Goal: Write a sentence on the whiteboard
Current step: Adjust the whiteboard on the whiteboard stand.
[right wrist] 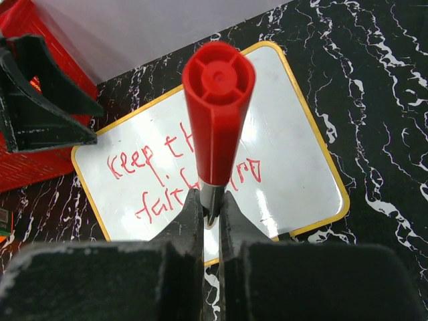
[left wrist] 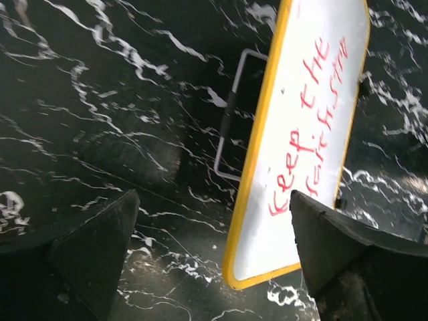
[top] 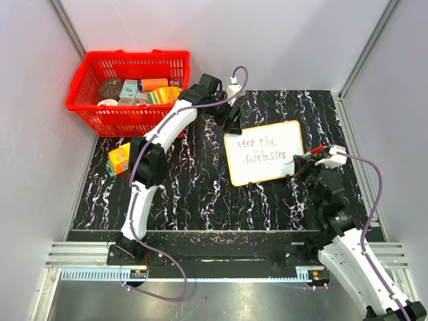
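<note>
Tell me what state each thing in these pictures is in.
whiteboard: propped up at a tilt on the table, written on.
sentence: two red handwritten lines on the board.
red marker: clamped in the right tool.
left tool: open, empty, beside the board's edge.
right tool: shut on the red marker.
red basket: upright, holding packaged goods.
orange box: lying on the table near the basket.

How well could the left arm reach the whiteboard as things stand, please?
Probably yes: the open left gripper is beside the whiteboard at its far left corner, nothing between them; the right gripper, holding the marker, is at the opposite side.
</note>
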Robot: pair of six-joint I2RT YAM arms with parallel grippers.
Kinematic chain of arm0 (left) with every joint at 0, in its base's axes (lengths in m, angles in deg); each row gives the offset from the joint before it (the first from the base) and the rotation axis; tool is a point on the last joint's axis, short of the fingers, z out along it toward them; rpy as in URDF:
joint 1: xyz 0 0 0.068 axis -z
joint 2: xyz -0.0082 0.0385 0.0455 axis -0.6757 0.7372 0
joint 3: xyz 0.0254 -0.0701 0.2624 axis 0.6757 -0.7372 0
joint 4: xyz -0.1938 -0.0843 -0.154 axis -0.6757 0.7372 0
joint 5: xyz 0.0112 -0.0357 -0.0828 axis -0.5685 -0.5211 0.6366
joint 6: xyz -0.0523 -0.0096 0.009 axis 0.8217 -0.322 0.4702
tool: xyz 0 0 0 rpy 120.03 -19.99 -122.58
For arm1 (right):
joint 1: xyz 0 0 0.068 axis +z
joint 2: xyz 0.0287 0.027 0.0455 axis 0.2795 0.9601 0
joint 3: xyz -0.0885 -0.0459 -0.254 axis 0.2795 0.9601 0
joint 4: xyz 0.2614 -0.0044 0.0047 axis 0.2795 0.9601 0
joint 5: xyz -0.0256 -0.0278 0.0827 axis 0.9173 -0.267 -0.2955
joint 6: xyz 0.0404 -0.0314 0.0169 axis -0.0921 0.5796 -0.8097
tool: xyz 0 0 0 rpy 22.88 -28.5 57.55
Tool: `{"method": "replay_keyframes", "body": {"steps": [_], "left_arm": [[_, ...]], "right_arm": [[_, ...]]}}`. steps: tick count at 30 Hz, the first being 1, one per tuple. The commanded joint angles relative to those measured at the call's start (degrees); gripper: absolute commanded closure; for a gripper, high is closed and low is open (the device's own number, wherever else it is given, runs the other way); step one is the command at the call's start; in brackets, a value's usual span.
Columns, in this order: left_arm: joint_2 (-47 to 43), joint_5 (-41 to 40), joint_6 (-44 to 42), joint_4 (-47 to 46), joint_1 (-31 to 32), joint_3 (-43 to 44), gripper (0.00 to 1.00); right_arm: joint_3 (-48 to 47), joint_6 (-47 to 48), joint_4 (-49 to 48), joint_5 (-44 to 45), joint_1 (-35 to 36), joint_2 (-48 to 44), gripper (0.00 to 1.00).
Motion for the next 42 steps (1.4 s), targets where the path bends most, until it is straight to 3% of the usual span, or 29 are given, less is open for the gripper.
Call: {"method": "replay_keyframes", "body": {"steps": [1, 8, 12, 15, 18, 19, 21, 22, 24, 29, 42], "left_arm": [[1.9, 8.9, -4.3, 6.3, -0.3, 4.6, 0.01], [4.8, 14.9, -4.2, 7.2, -0.2, 4.6, 0.03], [5.8, 17.0, -6.2, 9.2, -0.2, 4.0, 0.22], [5.8, 16.9, -8.4, 10.9, -0.2, 2.7, 0.28], [5.7, 17.1, -11.1, 13.4, -0.1, 2.6, 0.42], [5.6, 17.2, -11.9, 13.9, -0.2, 2.6, 0.57], [5.4, 16.3, -13.0, 14.8, -0.2, 2.3, 0.75], [5.3, 16.0, -13.6, 15.4, -0.2, 2.3, 0.91], [5.2, 15.2, -15.9, 17.1, -0.2, 2.2, 1.00], [6.5, 14.4, -22.5, 23.9, -0.2, 3.2, 1.00], [7.9, 13.7, -27.9, 36.8, 0.1, 6.6, 1.00]], "right_arm": [[-0.8, 0.0, 0.2, -1.5, -0.3, -0.4, 1.00], [-0.3, 0.1, 0.2, -1.2, -0.3, -0.5, 1.00], [-0.2, 0.2, 0.3, -0.8, -0.3, -0.8, 1.00], [-0.1, 0.2, 0.4, -0.6, -0.3, -1.1, 1.00], [0.0, 0.1, 0.3, -0.6, -0.3, -1.1, 1.00], [0.0, -0.1, 0.3, -0.6, -0.3, -1.1, 1.00], [0.1, -0.3, 0.4, -0.6, -0.2, -1.1, 1.00], [0.1, -0.3, 0.4, -0.6, -0.3, -1.1, 1.00], [0.1, -0.4, 0.5, -0.7, -0.3, -1.3, 1.00], [-0.1, -0.5, 0.9, -1.1, -0.3, -1.8, 1.00], [-1.5, -0.6, 2.7, -2.2, -0.2, -3.0, 1.00]]}}
